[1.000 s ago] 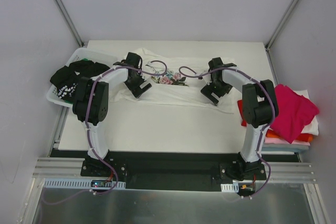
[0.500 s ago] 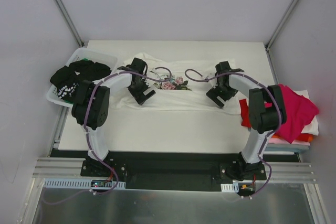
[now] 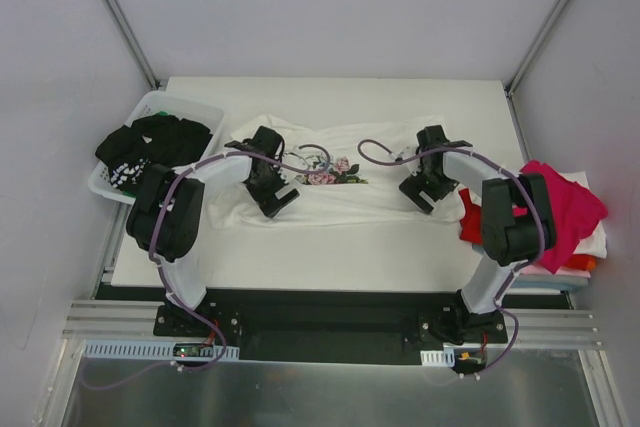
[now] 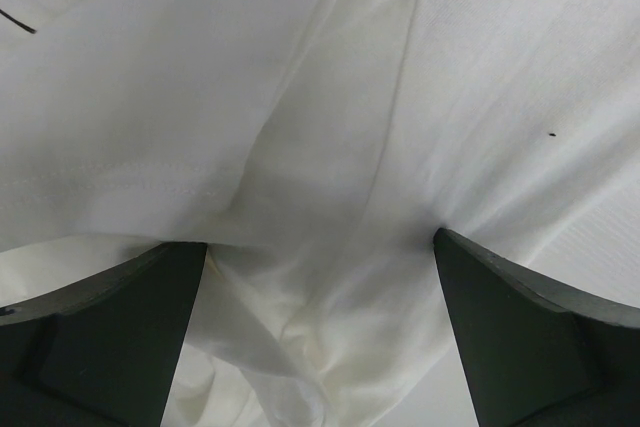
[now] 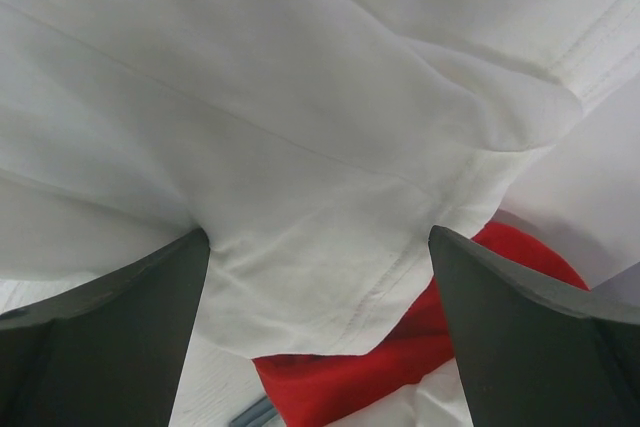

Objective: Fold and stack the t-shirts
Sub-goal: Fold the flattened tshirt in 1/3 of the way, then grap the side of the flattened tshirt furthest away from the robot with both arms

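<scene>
The white t-shirt with the floral print (image 3: 350, 197) lies spread across the middle of the table, its print (image 3: 328, 173) facing up. My left gripper (image 3: 274, 199) is low over the shirt's left part. In the left wrist view (image 4: 320, 347) its jaws are wide apart with rumpled white cloth (image 4: 330, 147) between and under them. My right gripper (image 3: 421, 192) is low over the shirt's right part. In the right wrist view (image 5: 320, 337) its jaws are wide apart over the shirt's hem (image 5: 330, 277), with a red tee (image 5: 400, 357) just beyond it.
A white basket (image 3: 196, 111) at the left table edge holds a black tee with white print (image 3: 145, 145). At the right edge is a pile of tees: magenta (image 3: 562, 209) on top, red (image 3: 470, 224), orange (image 3: 576, 265) and white (image 3: 596, 241).
Both grippers have moved toward the near edge of the table, and the white shirt has come nearer with them. Its far edge now lies closer in.
</scene>
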